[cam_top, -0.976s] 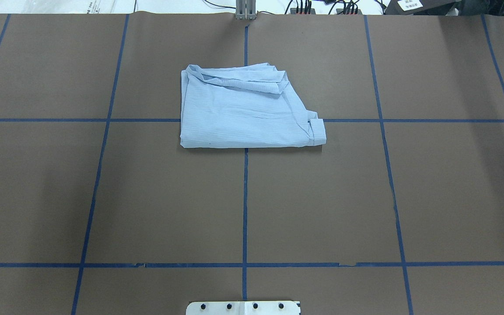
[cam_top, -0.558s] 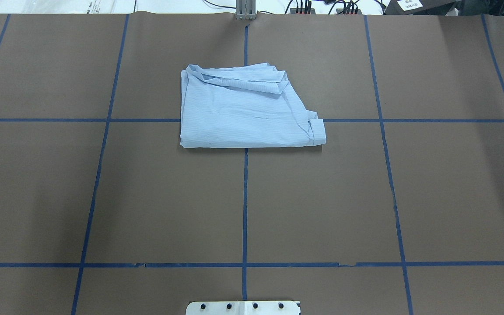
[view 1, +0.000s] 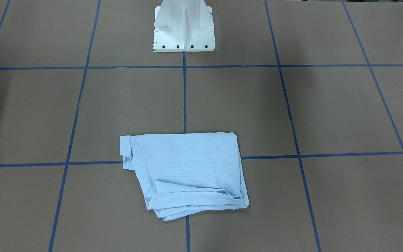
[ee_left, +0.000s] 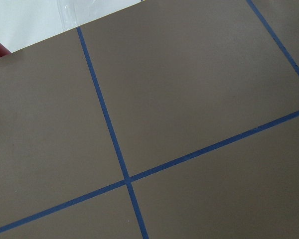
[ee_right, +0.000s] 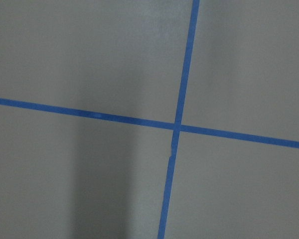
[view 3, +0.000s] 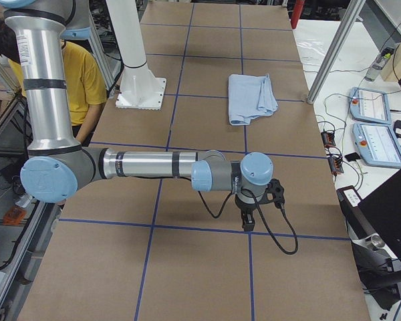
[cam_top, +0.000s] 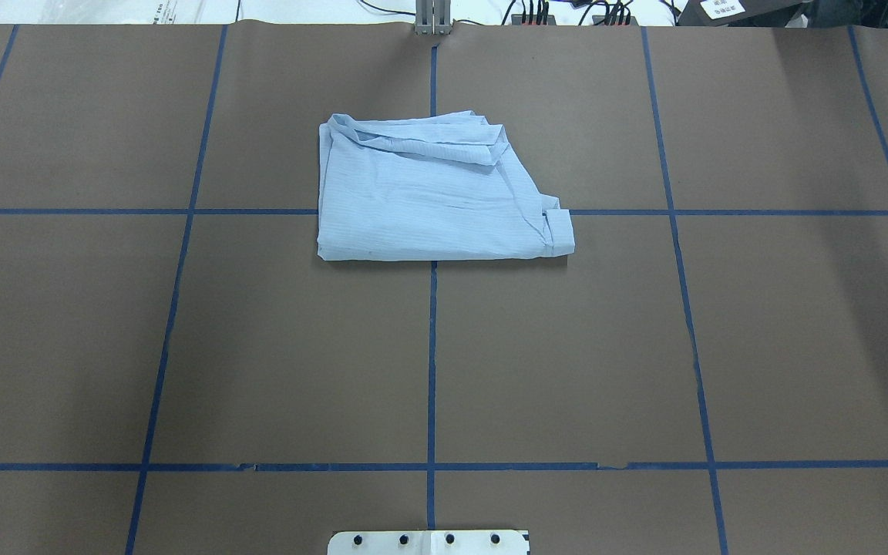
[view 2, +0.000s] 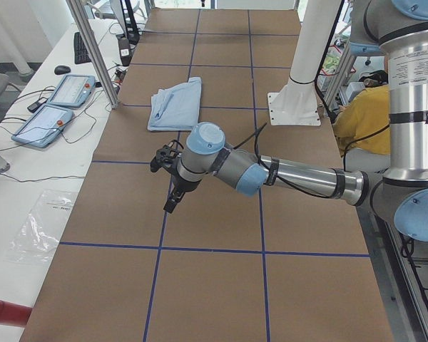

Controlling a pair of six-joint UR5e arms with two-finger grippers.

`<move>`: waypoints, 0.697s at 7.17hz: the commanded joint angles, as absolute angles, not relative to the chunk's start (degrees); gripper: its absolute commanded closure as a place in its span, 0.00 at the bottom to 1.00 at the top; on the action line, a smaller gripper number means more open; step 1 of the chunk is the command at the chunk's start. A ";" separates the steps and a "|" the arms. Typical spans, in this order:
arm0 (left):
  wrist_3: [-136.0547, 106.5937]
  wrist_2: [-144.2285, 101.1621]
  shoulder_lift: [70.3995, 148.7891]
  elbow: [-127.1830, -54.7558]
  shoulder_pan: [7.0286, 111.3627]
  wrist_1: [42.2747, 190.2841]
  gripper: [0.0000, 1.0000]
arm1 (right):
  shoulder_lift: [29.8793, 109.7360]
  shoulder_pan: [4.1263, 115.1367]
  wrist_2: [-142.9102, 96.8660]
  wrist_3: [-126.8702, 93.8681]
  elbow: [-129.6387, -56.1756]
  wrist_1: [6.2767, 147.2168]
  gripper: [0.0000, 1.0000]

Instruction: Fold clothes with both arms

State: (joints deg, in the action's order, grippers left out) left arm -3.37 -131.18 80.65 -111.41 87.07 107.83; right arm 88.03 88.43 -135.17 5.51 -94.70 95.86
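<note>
Both grippers, left gripper (view 2: pixel 171 199) & right gripper (view 3: pixel 248 224), hang low at opposite table (cam_top: pixel 259 347) ends, well apart from shirt (cam_top: pixel 428 196) lying folded flat on ctr line, prob parked bc fold looks done; open or shut: can't tell.

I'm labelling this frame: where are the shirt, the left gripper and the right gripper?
shirt (cam_top: pixel 413 208): overhead view, middle of the folded top layer.
left gripper (view 2: pixel 169 206): exterior left view, at its fingertips.
right gripper (view 3: pixel 247 226): exterior right view, at its fingertips.
</note>
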 commanded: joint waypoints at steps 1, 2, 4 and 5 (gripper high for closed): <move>-3.78 -131.57 79.19 -111.80 86.75 106.61 0.00 | 89.39 88.24 -135.17 5.36 -97.56 98.00 0.00; -3.17 -131.14 76.67 -110.93 86.75 107.13 0.00 | 89.47 88.16 -134.83 5.01 -96.95 97.30 0.00; -2.64 -131.75 75.85 -105.50 86.75 112.74 0.00 | 89.38 86.76 -134.91 4.75 -95.73 97.21 0.00; -2.38 -131.92 75.76 -104.95 86.92 113.63 0.00 | 89.38 86.66 -135.35 5.18 -93.02 96.95 0.00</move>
